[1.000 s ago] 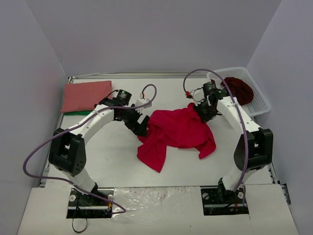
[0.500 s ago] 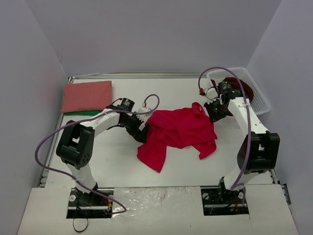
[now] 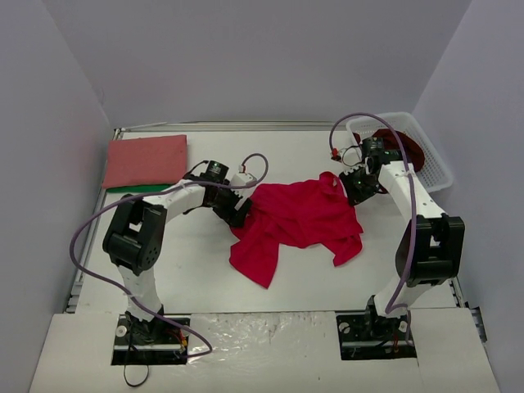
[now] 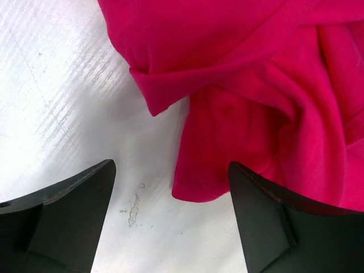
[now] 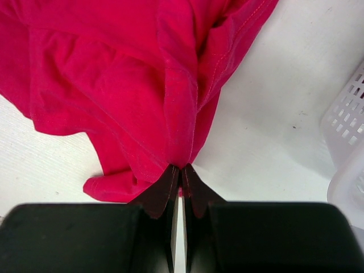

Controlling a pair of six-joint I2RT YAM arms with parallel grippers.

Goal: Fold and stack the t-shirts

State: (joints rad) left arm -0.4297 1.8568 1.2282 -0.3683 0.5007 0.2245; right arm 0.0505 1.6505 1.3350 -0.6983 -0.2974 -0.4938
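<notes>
The bright crimson t-shirt [image 3: 295, 219] lies crumpled in the middle of the table. My right gripper [image 3: 354, 187] is shut on a fold of its upper right edge [image 5: 179, 114]. My left gripper [image 3: 237, 214] is open at the shirt's left edge, low over the table, with a loose hem [image 4: 196, 187] lying between its fingers and nothing held. The dull salmon-red t-shirt [image 3: 146, 159] lies folded flat at the far left. The dark maroon t-shirt [image 3: 401, 147] sits bunched in the white basket.
The white lattice basket [image 3: 434, 172] stands at the far right; its wall shows at the right edge of the right wrist view [image 5: 347, 142]. A dark green strip [image 3: 131, 188] pokes out under the salmon shirt. Grey walls enclose the table on three sides.
My right gripper pulled the shirt's upper right part to the right, then eased back slightly left. My left arm shifted along the shirt's left edge and stays open.
</notes>
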